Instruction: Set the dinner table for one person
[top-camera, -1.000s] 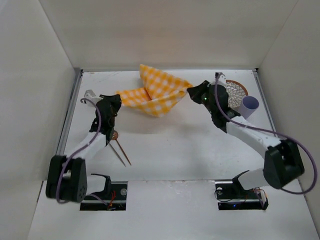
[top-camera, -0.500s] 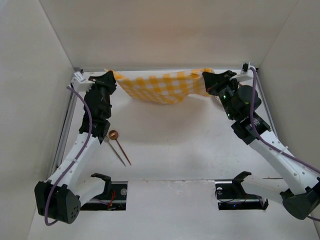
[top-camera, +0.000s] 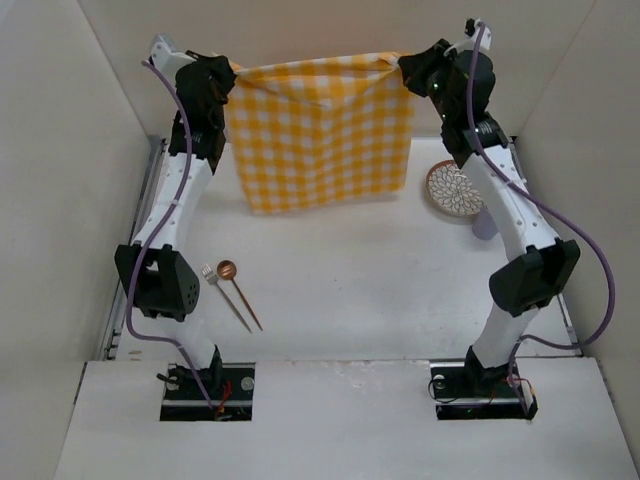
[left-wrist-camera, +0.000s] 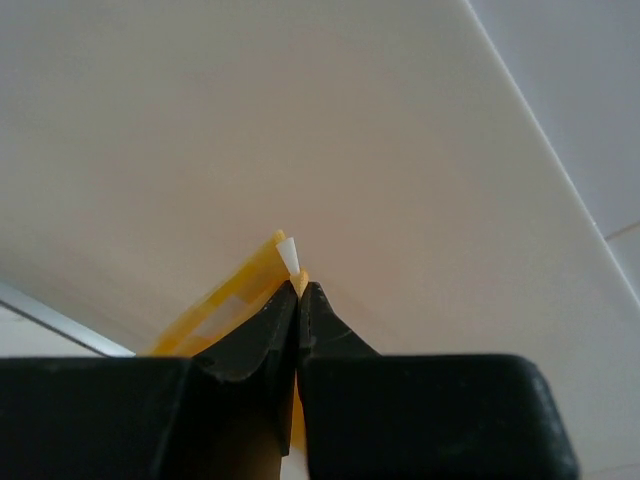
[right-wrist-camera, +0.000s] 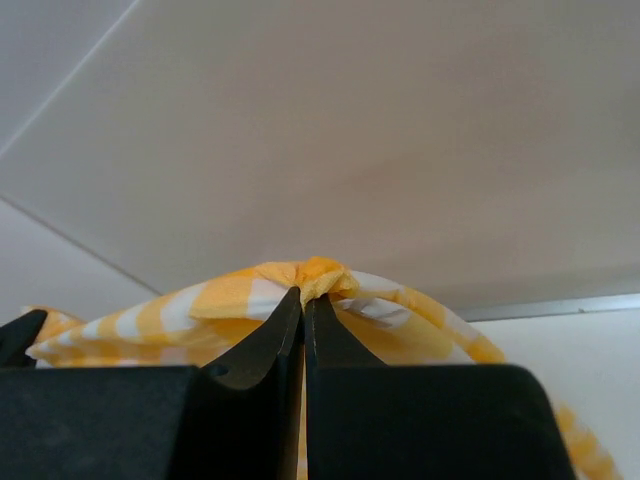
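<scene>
Your left hand was pinched closed on one top corner of the checked cloth, your right hand likewise on the other. The cloth hung spread between them above the far table, which bore a fork, spoon and patterned plate

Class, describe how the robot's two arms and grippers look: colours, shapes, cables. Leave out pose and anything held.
Both the left arm and right arm have slim white links joined by bulky black joint housings, and each is trailed by a loose purple cable. The left gripper and right gripper have matte black fingers tapering to narrow tips.
</scene>
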